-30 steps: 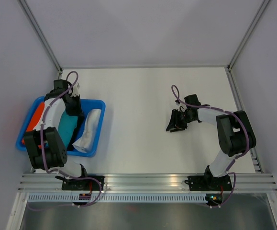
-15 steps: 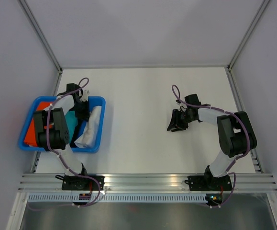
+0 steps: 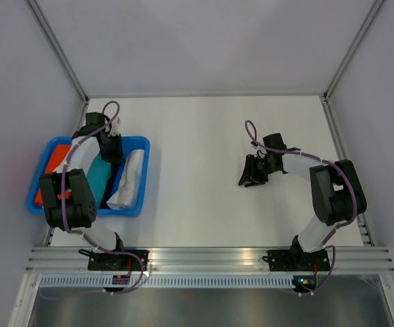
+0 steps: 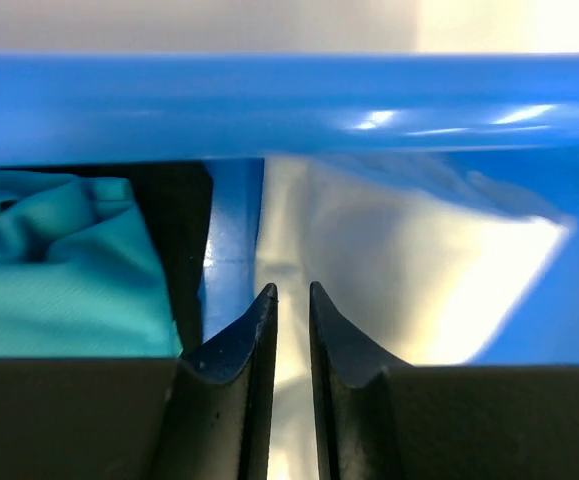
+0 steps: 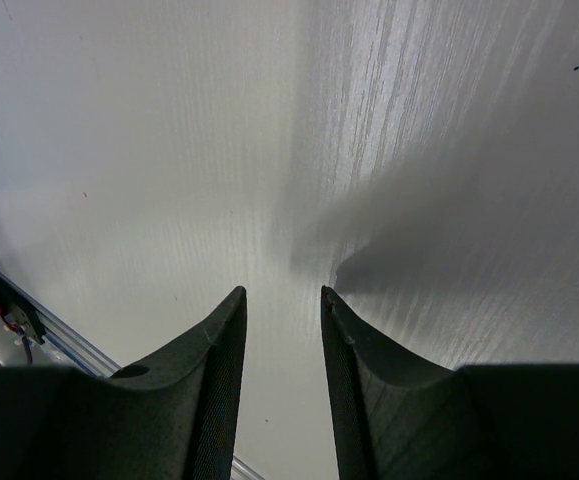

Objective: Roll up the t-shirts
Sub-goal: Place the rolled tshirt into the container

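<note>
The white t-shirt (image 3: 130, 178) lies as a long bundle along the right side of the blue bin (image 3: 142, 144). It also shows in the left wrist view (image 4: 399, 270). My left gripper (image 3: 112, 148) is inside the bin at its far end, beside the white bundle's far end. In the left wrist view the left gripper (image 4: 291, 290) has its jaws a narrow gap apart, low over the white cloth, with nothing visibly pinched. My right gripper (image 3: 249, 179) hovers over bare table, slightly open and empty; the right wrist view (image 5: 283, 292) shows only tabletop below it.
The bin also holds a teal garment (image 3: 100, 176), a dark one (image 3: 112, 185) and an orange one (image 3: 47, 178). The teal garment (image 4: 59, 260) and the bin's wall (image 4: 289, 100) show in the left wrist view. Metal frame rails run along the table's near edge (image 3: 210, 255).
The left arm has swung about inside the bin, its gripper shifting right and then back up-left near the white bundle's far end. The right arm has not moved.
</note>
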### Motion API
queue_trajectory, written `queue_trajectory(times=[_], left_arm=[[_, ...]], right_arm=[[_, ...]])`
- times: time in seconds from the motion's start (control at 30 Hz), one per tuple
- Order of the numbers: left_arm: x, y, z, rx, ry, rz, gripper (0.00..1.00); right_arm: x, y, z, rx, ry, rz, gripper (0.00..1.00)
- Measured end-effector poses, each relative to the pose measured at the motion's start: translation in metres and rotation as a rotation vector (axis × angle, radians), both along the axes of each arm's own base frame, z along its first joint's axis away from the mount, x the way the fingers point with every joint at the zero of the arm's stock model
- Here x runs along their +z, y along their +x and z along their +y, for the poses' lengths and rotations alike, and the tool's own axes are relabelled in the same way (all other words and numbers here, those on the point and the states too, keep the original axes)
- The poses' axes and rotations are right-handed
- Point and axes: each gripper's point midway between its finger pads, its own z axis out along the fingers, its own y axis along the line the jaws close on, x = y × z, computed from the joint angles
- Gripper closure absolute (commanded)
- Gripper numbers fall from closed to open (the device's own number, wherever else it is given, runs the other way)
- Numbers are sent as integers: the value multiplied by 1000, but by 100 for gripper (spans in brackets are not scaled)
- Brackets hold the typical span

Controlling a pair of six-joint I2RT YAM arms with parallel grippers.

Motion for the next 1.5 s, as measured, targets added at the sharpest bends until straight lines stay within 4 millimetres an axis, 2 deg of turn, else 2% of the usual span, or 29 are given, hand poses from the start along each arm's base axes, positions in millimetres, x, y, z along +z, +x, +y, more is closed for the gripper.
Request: queue_trajectory(times=[0.17,0.27,0.33,0.43,0.53,0.77,1.0,1.1,1.2,1.33,1.43,1.5], left_arm=[[40,8,-1,-4,3,-87,82],[52,9,-5,-17,-8,-106,84],[55,9,-15,-44,-24,-110,85],[53,8,-39,-109,-47,-100,86],[41,9,-56,-155,-56,-72,86],[4,17,-50,-152,-24,0,84],[12,23,-59,-187,-17,-26,77],[27,32,-60,-201,-9,-67,75],[51,40,-59,-209,7,-130,73],[98,55,-47,-184,67,-243,71],[123,65,-26,-132,108,-306,69],[132,69,1,-68,143,-322,69]], right_arm=[[0,0,0,4,-1,-2,58],[2,2,0,8,-1,-9,58],[3,3,0,9,0,-13,58],[4,5,1,10,1,-17,58],[4,5,1,10,1,-17,58],[4,5,1,13,-1,-20,58],[7,6,1,13,0,-28,58],[7,6,0,13,-1,-30,58],[8,7,0,12,-3,-36,58],[19,22,1,5,-12,-76,57],[32,40,1,-4,-20,-133,57],[42,51,1,-10,-26,-169,57]])
